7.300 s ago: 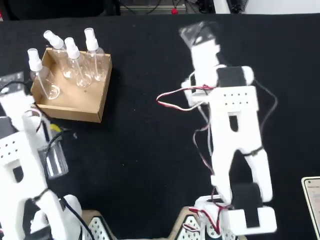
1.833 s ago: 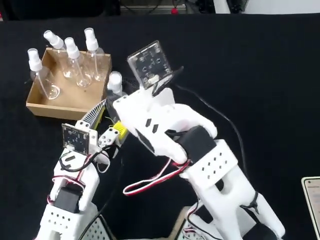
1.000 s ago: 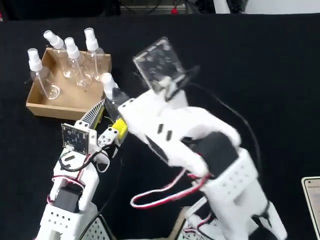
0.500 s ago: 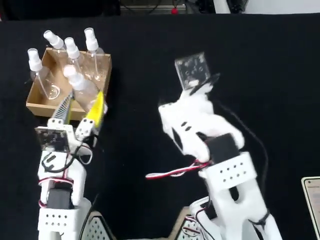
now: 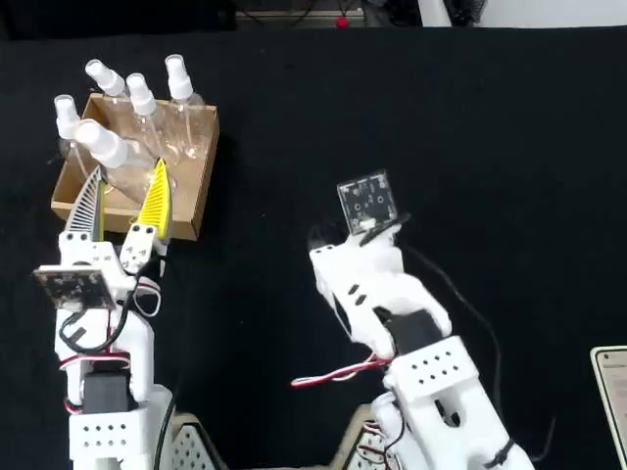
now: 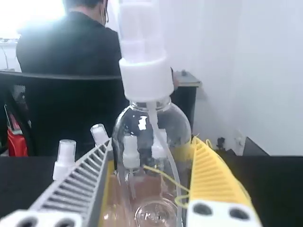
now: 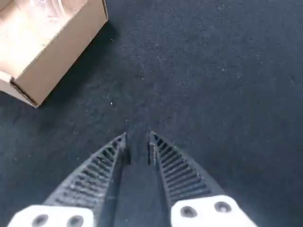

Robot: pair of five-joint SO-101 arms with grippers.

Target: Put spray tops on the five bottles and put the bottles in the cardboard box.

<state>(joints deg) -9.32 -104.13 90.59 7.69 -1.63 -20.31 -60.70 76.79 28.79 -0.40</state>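
Left tool (image 5: 127, 171) pinching clear plastic bottle with white spray top (image 5: 110, 150), held tilted above brown cardboard box (image 5: 176, 223) at far left. Four other clear spray-topped bottles (image 5: 147, 108) stand in box. Right tool (image 7: 137, 142) empty, fingers slightly spread, above black surface (image 5: 441, 117) right of box.

Left wrist view: bottle (image 6: 151, 137) base cut off at the bottom edge, spray top (image 6: 144, 71) clipped at the top edge. High view: bottle's lower body hidden between left tool (image 5: 127, 168) fingers. Right wrist view: box (image 7: 61, 54) cut by the corner, contents blurred. High view: white card (image 5: 612, 392) cut by the edge, can't tell what it is.
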